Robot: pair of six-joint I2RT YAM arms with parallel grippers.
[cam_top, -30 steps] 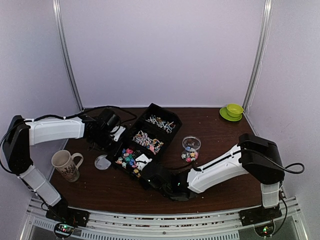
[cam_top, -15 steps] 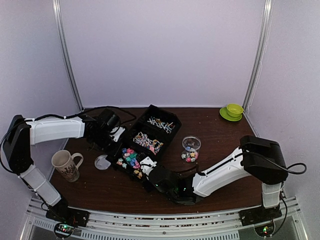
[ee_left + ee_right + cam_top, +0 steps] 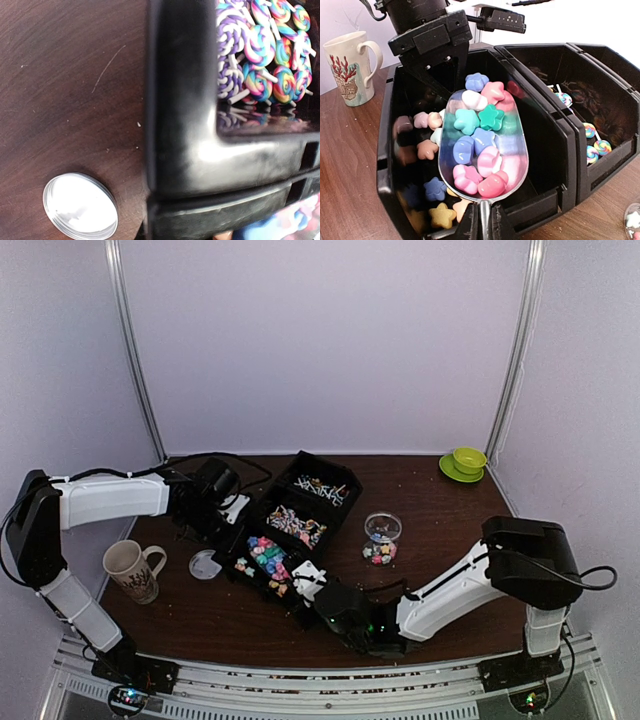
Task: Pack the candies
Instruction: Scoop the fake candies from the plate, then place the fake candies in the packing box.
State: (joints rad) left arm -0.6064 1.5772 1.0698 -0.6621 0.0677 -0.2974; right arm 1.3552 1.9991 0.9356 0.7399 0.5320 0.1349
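Observation:
The candies lie in a black three-compartment tray (image 3: 345,502). Pastel star candies (image 3: 262,556) fill the near compartment, lollipops (image 3: 265,75) the middle one, and thin white and red sticks (image 3: 322,486) the far one. My right gripper (image 3: 486,223) is shut on the handle of a metal scoop (image 3: 512,150). The scoop is heaped with pink, blue, green and white stars (image 3: 470,150) and hangs over the near compartment. My left gripper (image 3: 441,79) is shut on that compartment's left wall. In the top view it sits at the tray's left side (image 3: 226,510).
A clear jar (image 3: 382,538) holding a few candies stands right of the tray. Its round lid (image 3: 204,564) lies on the table left of the tray. A patterned mug (image 3: 132,570) is near the left edge. A green cup and saucer (image 3: 467,460) sit at the back right corner.
The right arm has swung toward the near edge, and its gripper has shifted slightly right with the scoop. The left arm has stayed still on the tray.

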